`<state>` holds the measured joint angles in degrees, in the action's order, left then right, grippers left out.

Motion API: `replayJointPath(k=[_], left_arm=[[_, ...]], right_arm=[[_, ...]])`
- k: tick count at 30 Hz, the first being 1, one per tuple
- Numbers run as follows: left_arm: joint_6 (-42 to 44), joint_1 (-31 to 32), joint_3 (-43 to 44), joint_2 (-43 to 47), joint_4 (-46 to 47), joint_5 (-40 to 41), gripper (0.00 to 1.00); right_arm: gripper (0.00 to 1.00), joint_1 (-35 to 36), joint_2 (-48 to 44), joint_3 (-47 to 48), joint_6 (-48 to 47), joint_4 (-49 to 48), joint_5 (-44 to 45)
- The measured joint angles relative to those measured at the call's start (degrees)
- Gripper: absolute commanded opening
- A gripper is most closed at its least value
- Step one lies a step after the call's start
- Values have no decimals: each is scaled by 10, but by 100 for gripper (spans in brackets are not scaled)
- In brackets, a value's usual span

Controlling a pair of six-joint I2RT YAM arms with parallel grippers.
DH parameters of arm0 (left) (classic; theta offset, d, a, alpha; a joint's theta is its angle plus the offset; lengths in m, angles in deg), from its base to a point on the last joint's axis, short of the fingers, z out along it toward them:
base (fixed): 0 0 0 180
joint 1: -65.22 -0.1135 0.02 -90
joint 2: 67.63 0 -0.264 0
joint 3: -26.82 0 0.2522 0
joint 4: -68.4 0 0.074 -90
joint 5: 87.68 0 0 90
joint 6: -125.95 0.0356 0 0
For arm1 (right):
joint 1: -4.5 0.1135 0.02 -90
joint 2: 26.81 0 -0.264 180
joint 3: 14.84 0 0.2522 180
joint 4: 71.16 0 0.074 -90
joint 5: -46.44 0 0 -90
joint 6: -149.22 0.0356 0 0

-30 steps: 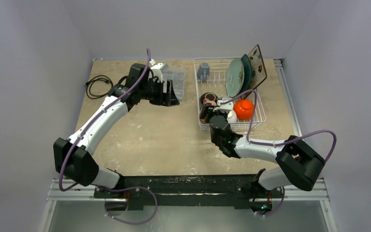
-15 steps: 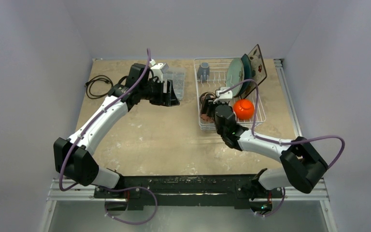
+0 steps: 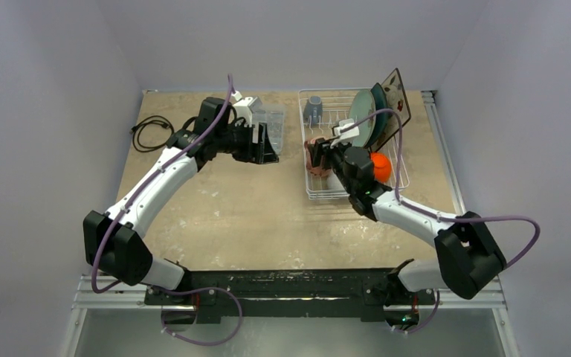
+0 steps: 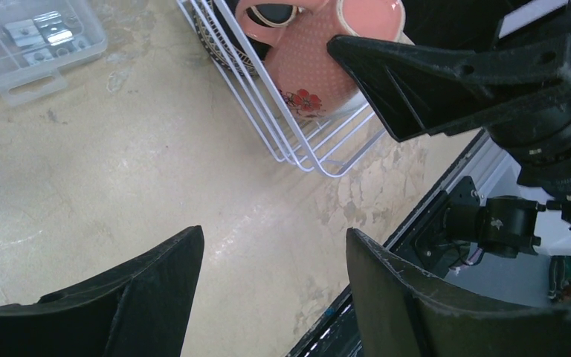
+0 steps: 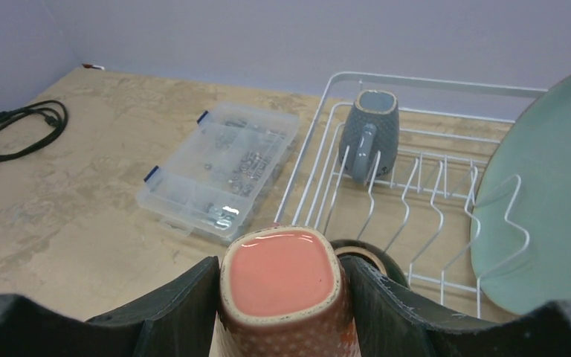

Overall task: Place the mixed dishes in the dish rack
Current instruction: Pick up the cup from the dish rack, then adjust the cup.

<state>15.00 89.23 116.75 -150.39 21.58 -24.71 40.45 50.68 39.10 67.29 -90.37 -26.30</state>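
The right tool has the salmon-pink mug clamped between its two fingers, one on each flank, jaws about halfway apart around it. The mug, dotted and with a small red flower on its side, hangs at the near left part of the white wire dish rack; I can't tell whether it touches the wires. Just beyond and below it the rim of a dark bowl shows.

The grey-blue mug sits on the tines in the rack's far left corner. The round pale green plate stands on edge towards the right, with the dark teal plate and the floral plate behind it. The orange bowl lies near the front right.

The left tool hangs over the bare bench, jaws wide apart with nothing between them, beside the clear plastic compartment box.
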Motion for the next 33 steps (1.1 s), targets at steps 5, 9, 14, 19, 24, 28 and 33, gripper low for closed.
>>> replayJointPath(k=[5, 9, 14, 19, 24, 28, 33], left_arm=[[6, 0, -14, 3, 41, -46, 68], [-7, 0, -42, 8, 104, -104, 68], [-63, 0, -64, 8, 221, -174, 68], [-86, 0, -68, 8, 302, -184, 68], [-56, 4, -68, 6, 339, -178, 66], [-2, 5, -65, 0, 343, -193, 66], [101, 4, 20, -48, 224, -238, 66]], right_arm=[[0, -66, 0, 31, -7, 31, -122], [0, -126, 1, 68, -11, 66, -226], [0, -189, 22, 130, -3, 94, -355], [0, -228, 45, 162, 15, 106, -455], [0, -247, 45, 162, 38, 109, -555], [0, -246, 45, 162, 48, 113, -620], [0, -246, 49, 163, 50, 114, -683]])
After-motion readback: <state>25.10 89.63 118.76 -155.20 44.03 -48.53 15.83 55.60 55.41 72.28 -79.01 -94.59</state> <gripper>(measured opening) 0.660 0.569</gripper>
